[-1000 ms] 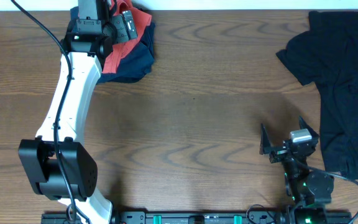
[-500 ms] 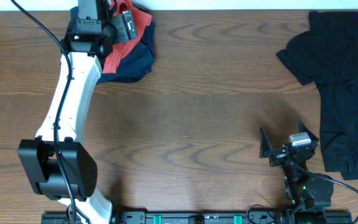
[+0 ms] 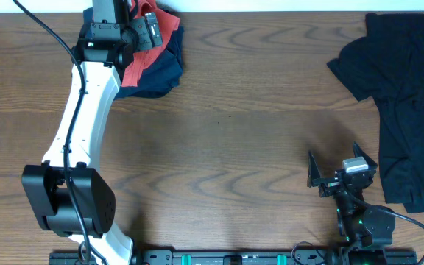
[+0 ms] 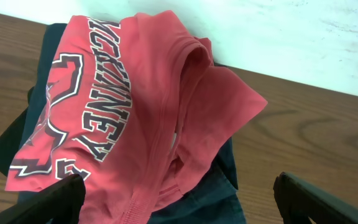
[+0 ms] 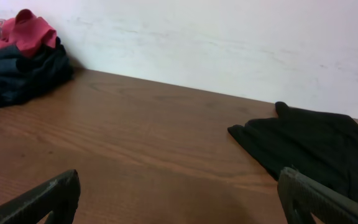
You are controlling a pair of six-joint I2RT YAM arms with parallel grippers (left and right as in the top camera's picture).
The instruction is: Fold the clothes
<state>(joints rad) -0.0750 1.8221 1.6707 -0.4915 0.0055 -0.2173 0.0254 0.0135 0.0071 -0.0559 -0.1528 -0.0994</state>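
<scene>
A coral-red T-shirt (image 4: 135,93) with white block lettering lies folded on a dark navy garment (image 4: 210,202) at the table's far left corner; both show in the overhead view, the shirt (image 3: 164,28) on the navy one (image 3: 160,73). My left gripper (image 4: 179,199) is open well above the stack, holding nothing. A black garment (image 3: 411,96) lies spread unfolded at the right; it also shows in the right wrist view (image 5: 316,146). My right gripper (image 3: 342,163) is open and empty, raised near the front edge, left of the black garment.
The wooden table (image 3: 241,147) runs to a white wall (image 5: 229,43) at the back. The left arm (image 3: 79,125) stretches from its base at the front left to the far corner.
The right gripper drew back slightly toward the front edge about a second ago, then stayed still. The left arm and the garments have not moved.
</scene>
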